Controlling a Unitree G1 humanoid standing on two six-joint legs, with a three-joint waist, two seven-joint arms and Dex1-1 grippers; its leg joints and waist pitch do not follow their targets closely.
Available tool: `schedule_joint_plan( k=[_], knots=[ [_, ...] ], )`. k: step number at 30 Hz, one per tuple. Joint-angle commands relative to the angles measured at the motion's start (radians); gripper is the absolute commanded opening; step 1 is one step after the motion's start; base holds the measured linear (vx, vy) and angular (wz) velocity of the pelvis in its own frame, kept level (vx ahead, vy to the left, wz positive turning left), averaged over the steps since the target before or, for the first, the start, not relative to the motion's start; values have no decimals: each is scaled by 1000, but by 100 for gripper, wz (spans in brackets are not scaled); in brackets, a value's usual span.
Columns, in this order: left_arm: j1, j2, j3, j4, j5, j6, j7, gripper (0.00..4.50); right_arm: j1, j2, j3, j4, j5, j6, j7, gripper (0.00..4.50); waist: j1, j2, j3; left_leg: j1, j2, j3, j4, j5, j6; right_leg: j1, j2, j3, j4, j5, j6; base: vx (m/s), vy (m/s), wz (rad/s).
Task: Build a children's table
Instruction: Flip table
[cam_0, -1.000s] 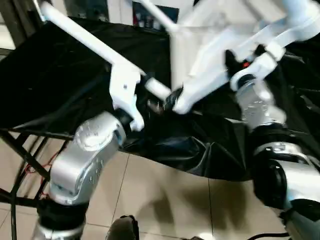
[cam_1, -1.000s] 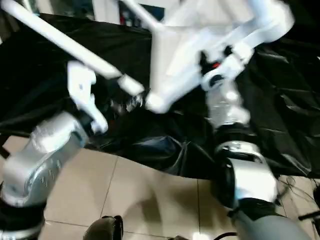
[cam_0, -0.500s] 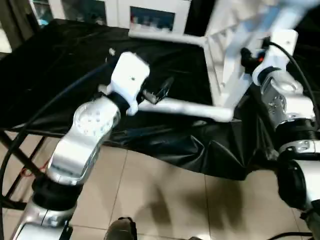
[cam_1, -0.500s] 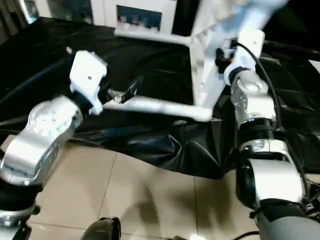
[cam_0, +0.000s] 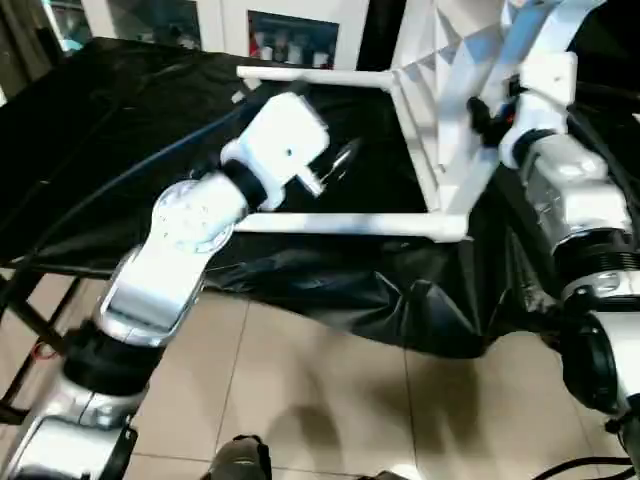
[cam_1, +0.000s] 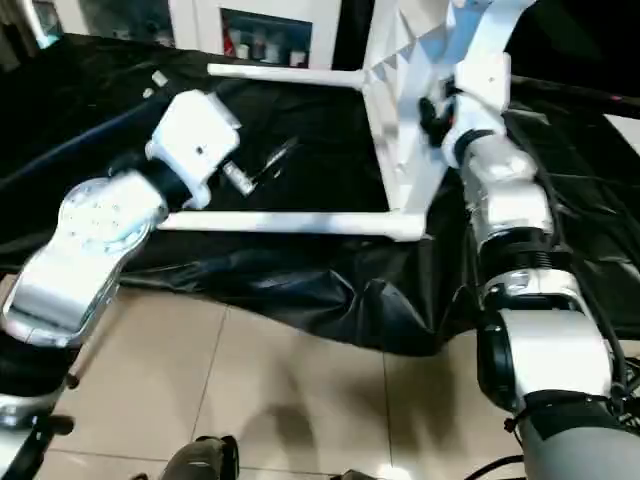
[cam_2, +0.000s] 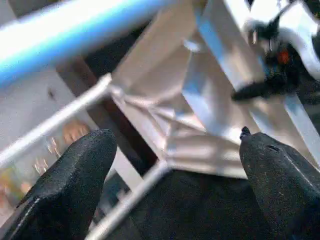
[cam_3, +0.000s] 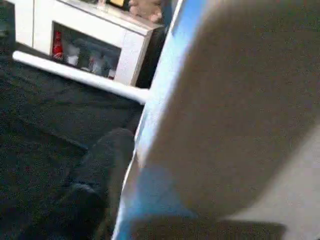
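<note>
The white tabletop (cam_0: 450, 90) is standing on its edge in the upper right of the frame, on the table covered with black cloth (cam_0: 120, 130), and its ribbed underside is facing toward the left. Two white legs are sticking out from it to the left: the near leg (cam_0: 340, 224) is lying across the middle of the frame, close to the front edge of the cloth, and the far leg (cam_0: 310, 75) is running along the top of the frame. The left gripper (cam_2: 170, 145) is in the middle of the frame, above the near leg and not touching it; its two black fingers (cam_2: 75, 175) are spread wide with nothing between them, and they are pointing toward the tabletop. The right gripper (cam_0: 490, 110) is at the upper right, pressed close against the edge of the tabletop. One dark finger (cam_3: 100, 165) is lying beside the white panel in the right wrist view, but I cannot tell if this gripper is pinching the tabletop or standing loose. Below the cloth, the beige tiled floor (cam_0: 330, 400) is filling the lower part of the frame.
</note>
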Motion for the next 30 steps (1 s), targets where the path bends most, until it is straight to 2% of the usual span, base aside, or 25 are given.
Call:
schedule_joint_plan(
  k=[1, 2, 4, 5, 6, 8, 10, 11, 15, 16, 19, 20, 22, 23, 29, 30],
  knots=[
    [-60, 20, -7, 0, 67, -82, 17, 450, 34, 12, -1, -11, -4, -32, -8, 320, -1, -5, -103, 63, 61, -40, -66, -267, -95, 17, -56, 28, -67, -102, -175, 0, 0, 0],
    [-75, 25, -5, 4, 77, -96, 17, 450, 45, 15, -1, -22, -5, -40, -11, 341, 1, -3, -104, 64, 61, -40, -64, -251, -90, 18, -57, 27, -65, -88, -178, 0, 0, 0],
    [-111, 40, -1, 19, 111, -147, 30, 450, 75, 25, -6, -52, -3, -47, -19, 341, 2, -3, -104, 65, 61, -39, -63, -237, -84, 18, -56, 27, -64, -70, -181, 0, 0, 0],
    [-123, 45, 1, 26, 121, -164, 33, 450, 85, 28, -9, -60, -3, -50, -25, 361, 3, -4, -105, 64, 60, -37, -59, -211, -72, 18, -54, 27, -60, -39, -188, 0, 0, 0],
    [-134, 47, 1, 37, 128, -188, 32, 450, 95, 31, -10, -67, -5, -55, -24, 374, 2, -7, -104, 63, 60, -37, -60, -207, -69, 19, -54, 27, -60, -38, -191, 0, 0, 0],
    [-160, 62, -14, 71, 169, -219, 36, 450, 123, 40, -18, -97, 3, -69, -29, 383, 3, -5, -103, 64, 60, -36, -60, -212, -67, 18, -54, 27, -61, -54, -196, 0, 0, 0],
    [-184, 83, -31, 111, 234, -257, 57, 450, 154, 51, -25, -139, 19, -84, -14, 390, 3, -2, -102, 64, 61, -37, -62, -242, -73, 15, -54, 29, -66, -85, -183, 0, 0, 0],
    [-202, 93, -39, 151, 258, -275, 57, 450, 188, 58, -27, -189, 35, -100, 9, 390, 4, 0, -100, 70, 63, -39, -67, -273, -88, 10, -55, 29, -69, -113, -166, 0, 0, 0],
    [-246, 112, -54, 251, 308, -306, 70, 450, 271, 69, -54, -319, 78, -120, 23, 390, 2, 1, -101, 71, 64, -42, -71, -287, -99, 10, -56, 27, -65, -99, -177, 0, 0, 0],
    [-259, 113, -53, 271, 319, -316, 84, 450, 295, 65, -48, -352, 74, -131, 28, 390, 4, 4, -101, 72, 64, -42, -71, -293, -100, 8, -57, 27, -64, -100, -177, 0, 0, 0],
    [-286, 113, -49, 305, 344, -333, 112, 450, 339, 63, -47, -409, 75, -135, 31, 390, 3, 2, -97, 72, 64, -42, -75, -307, -100, 7, -56, 28, -70, -115, -175, 0, 0, 0],
    [-313, 108, -48, 343, 364, -359, 130, 450, 388, 62, -48, -464, 71, -135, 23, 390, 4, 6, -99, 74, 64, -43, -74, -312, -101, 7, -58, 28, -69, -117, -177, 0, 0, 0],
    [-343, 99, -48, 387, 380, -392, 147, 450, 441, 64, -49, -525, 63, -139, 19, 390, 7, 4, -98, 75, 64, -44, -75, -316, -98, 7, -58, 28, -72, -115, -175, 0, 0, 0],
    [-359, 94, -49, 410, 389, -408, 159, 450, 466, 66, -51, -554, 62, -144, 16, 390, 8, 8, -95, 74, 64, -46, -78, -334, -100, 5, -57, 29, -73, -116, -173, 0, 0, 0],
    [-423, 80, -64, 524, 445, -456, 220, 450, 551, 76, -67, -698, 92, -123, 28, 390, 9, 9, -92, 75, 65, -53, -82, -394, -103, 3, -63, 29, -80, -174, -168, 0, 0, 0],
    [-434, 80, -70, 550, 459, -457, 228, 450, 561, 76, -64, -729, 105, -113, 41, 390, 11, 13, -93, 76, 66, -55, -82, -402, -106, 4, -65, 28, -80, -183, -168, 0, 0, 0]
  ],
)
